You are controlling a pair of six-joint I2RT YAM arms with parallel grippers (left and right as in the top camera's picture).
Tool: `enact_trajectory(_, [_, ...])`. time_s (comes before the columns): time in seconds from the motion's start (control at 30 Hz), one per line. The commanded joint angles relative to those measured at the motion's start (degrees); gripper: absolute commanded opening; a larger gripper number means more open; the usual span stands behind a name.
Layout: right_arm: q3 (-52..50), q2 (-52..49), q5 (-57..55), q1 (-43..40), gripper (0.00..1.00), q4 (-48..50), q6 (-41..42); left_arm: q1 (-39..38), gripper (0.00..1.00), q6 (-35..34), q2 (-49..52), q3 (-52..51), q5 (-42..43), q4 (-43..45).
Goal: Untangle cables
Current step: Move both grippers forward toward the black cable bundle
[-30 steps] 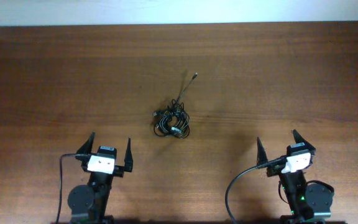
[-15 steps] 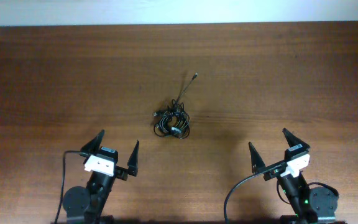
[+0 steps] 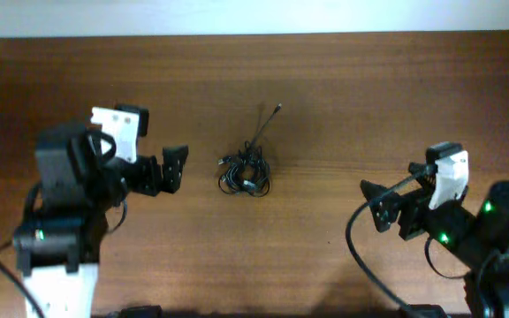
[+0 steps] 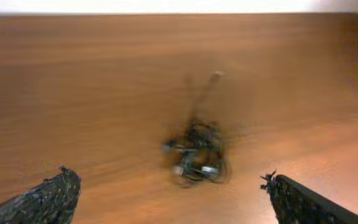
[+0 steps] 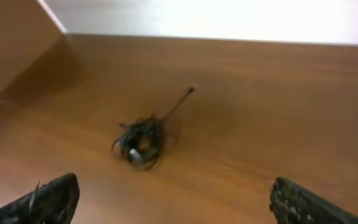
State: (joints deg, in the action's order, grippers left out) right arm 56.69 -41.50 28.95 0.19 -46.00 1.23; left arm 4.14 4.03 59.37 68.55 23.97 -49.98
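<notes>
The cables lie clumped at mid-frame on the worktop, so the left fingers and right fingers, both wide open and empty, should probably pinch opposite sides and pull gently.

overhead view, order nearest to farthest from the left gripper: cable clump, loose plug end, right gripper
1. cable clump, in the middle, just to the right of the left gripper
2. loose plug end, sticking out past the clump toward the far side
3. right gripper, far over on the right side
</notes>
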Motion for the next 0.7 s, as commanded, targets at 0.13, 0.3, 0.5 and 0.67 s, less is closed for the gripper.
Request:
enact_trajectory(0.13, [1.5, -12.3, 12.9, -0.2, 0.99, -3.4, -0.1, -4.4, 0.98, -7.3, 21.6, 2.9, 10.5, 3.4])
enact_trajectory(0.3, [1.5, -19.5, 12.9, -0.2, 0.89, -4.0, -0.1, -13.6, 0.83, -37.2, 31.9, 2.9, -9.2, 5.1])
enact_trajectory(0.5, [1.5, -21.4, 12.8, -0.2, 0.86, -4.2, -0.1, -20.6, 0.52, -42.4, 41.7, 2.9, -11.8, 9.3])
enact_trajectory(0.67, [1.4, -21.5, 12.2, -0.2, 0.86, -4.8, -0.1, -21.3, 0.42, -43.5, 45.5, 2.8, -12.5, 12.4])
